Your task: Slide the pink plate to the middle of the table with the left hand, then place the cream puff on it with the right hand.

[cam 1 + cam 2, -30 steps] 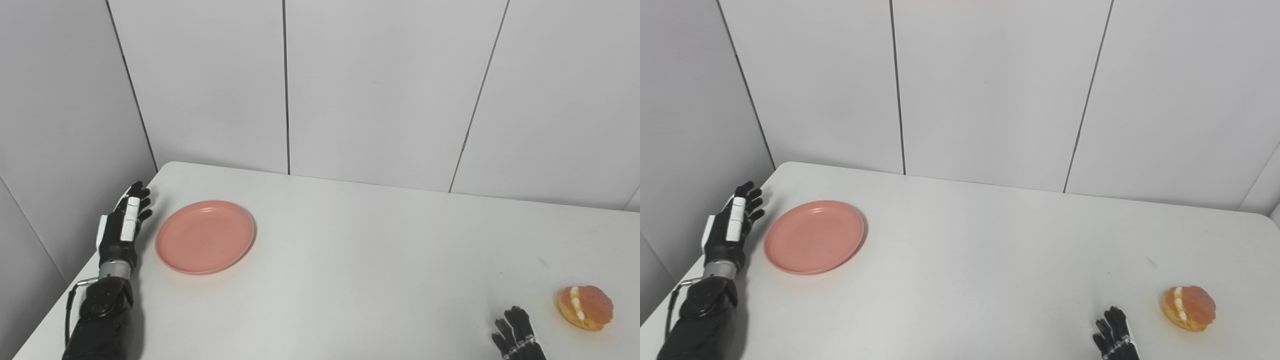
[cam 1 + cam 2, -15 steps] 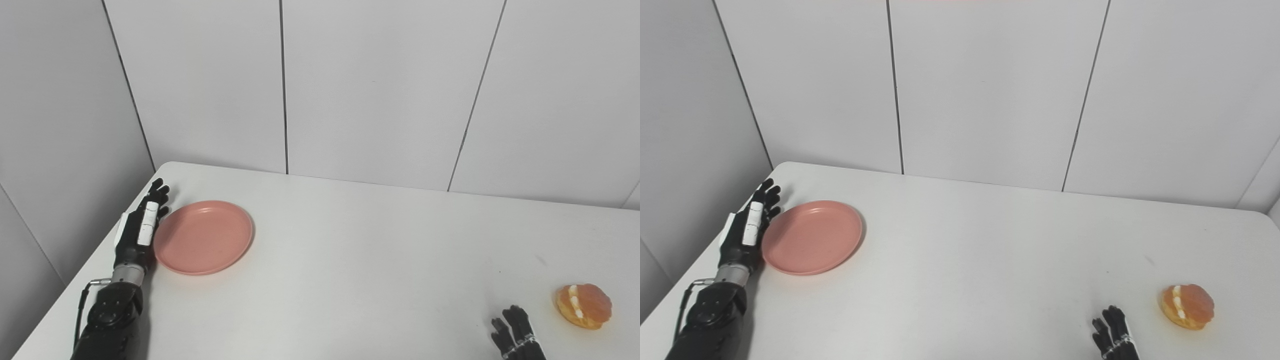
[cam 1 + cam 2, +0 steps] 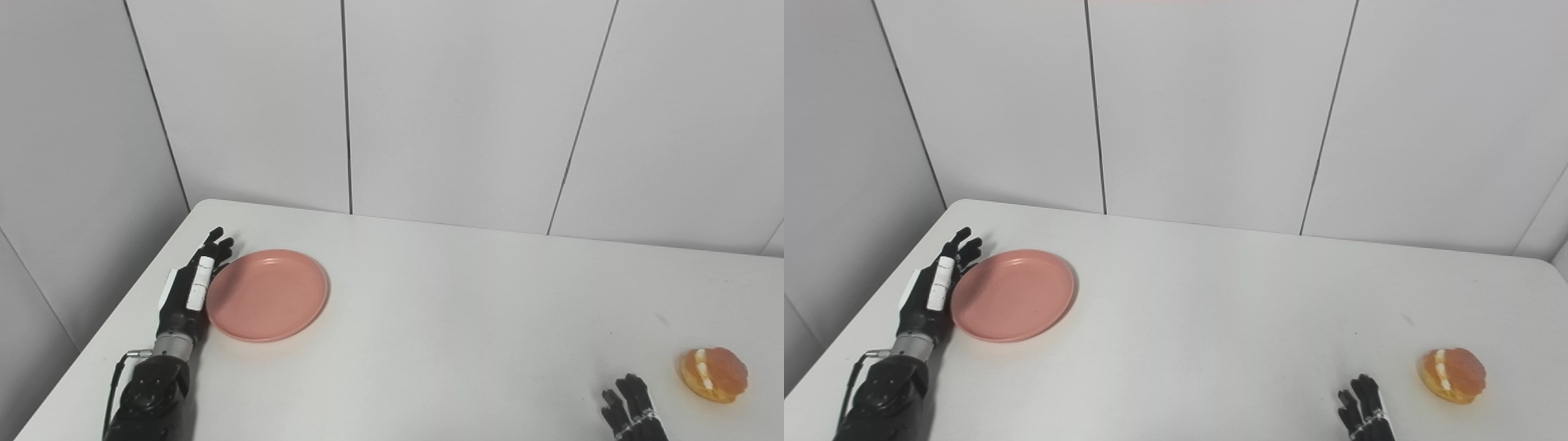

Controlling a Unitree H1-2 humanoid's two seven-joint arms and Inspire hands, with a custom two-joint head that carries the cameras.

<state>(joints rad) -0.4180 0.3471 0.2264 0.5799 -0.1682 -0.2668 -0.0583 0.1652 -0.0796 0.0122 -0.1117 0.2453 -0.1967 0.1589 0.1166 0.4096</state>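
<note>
The robot's left hand [image 3: 187,294], fingers straight and spread with nothing grasped, stands edge-on against the rim of the pink plate [image 3: 267,294] at the plate's nine o'clock side. A second ago the hand stood apart from the plate, near the table's left edge; it has since closed the gap and nudged the plate a short way toward three o'clock. The push has begun, then, but the plate still lies in the left part of the white table [image 3: 441,306], well short of the middle. At the bottom edge, toward five o'clock, only the fingertips of the right hand [image 3: 631,407] show, apart and unmoved; whether it is fully open cannot be told. The cream puff [image 3: 713,374] sits untouched just beyond it, near the table's right edge, well apart from the plate.
</note>
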